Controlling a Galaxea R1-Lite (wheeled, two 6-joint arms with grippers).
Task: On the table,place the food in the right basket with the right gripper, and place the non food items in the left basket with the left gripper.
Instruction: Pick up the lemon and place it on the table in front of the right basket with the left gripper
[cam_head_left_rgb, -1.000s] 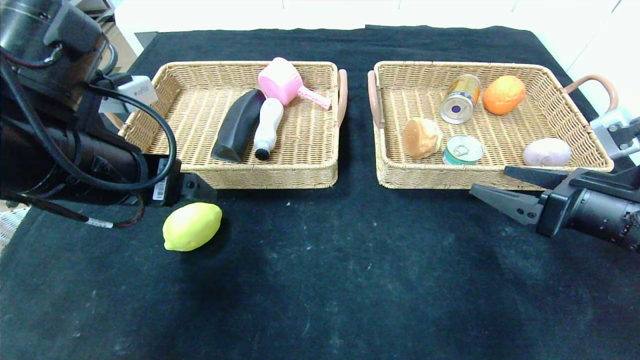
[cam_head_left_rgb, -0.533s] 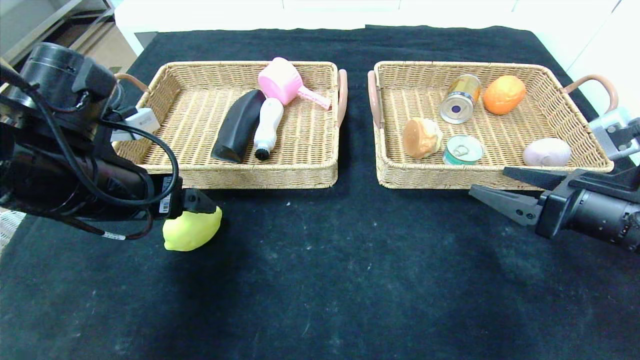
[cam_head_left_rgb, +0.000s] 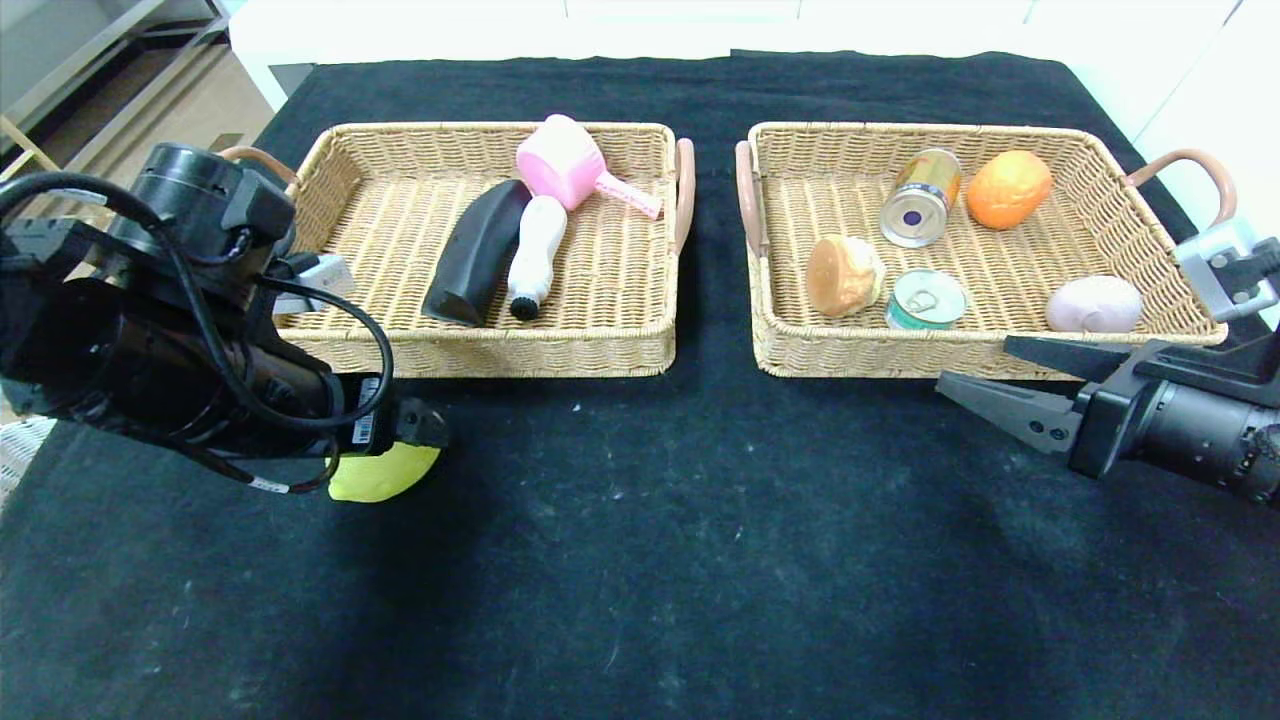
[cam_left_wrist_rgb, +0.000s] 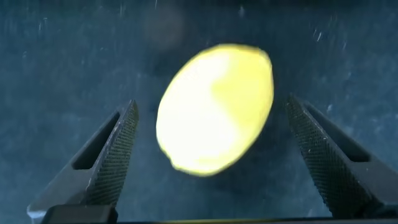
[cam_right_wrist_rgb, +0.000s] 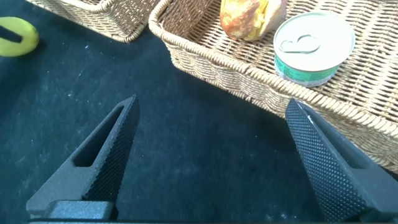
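A yellow lemon (cam_head_left_rgb: 378, 479) lies on the black table (cam_head_left_rgb: 700, 560) in front of the left basket (cam_head_left_rgb: 520, 352). My left gripper (cam_head_left_rgb: 408, 432) hangs right over it, open; in the left wrist view the lemon (cam_left_wrist_rgb: 214, 109) sits between the two spread fingers (cam_left_wrist_rgb: 115, 155), apart from both. The left basket holds a black pouch (cam_head_left_rgb: 475, 250) and a white bottle (cam_head_left_rgb: 535, 255). In the right basket (cam_head_left_rgb: 860, 352) are a bun (cam_head_left_rgb: 843, 275), a gold can (cam_head_left_rgb: 920, 198) and a green tin (cam_head_left_rgb: 927, 298). My right gripper (cam_head_left_rgb: 975, 362) hovers open and empty before that basket's front wall.
A pink brush (cam_head_left_rgb: 565, 165) also lies in the left basket. An orange fruit (cam_head_left_rgb: 1008, 188) and a pale purple lump (cam_head_left_rgb: 1093, 303) rest in the right basket. A strip of black cloth separates the baskets, and bare cloth spreads across the front.
My left arm has come down and rightward over the lemon, now covering its upper part. The right arm has barely moved, and the lemon lies where it was.
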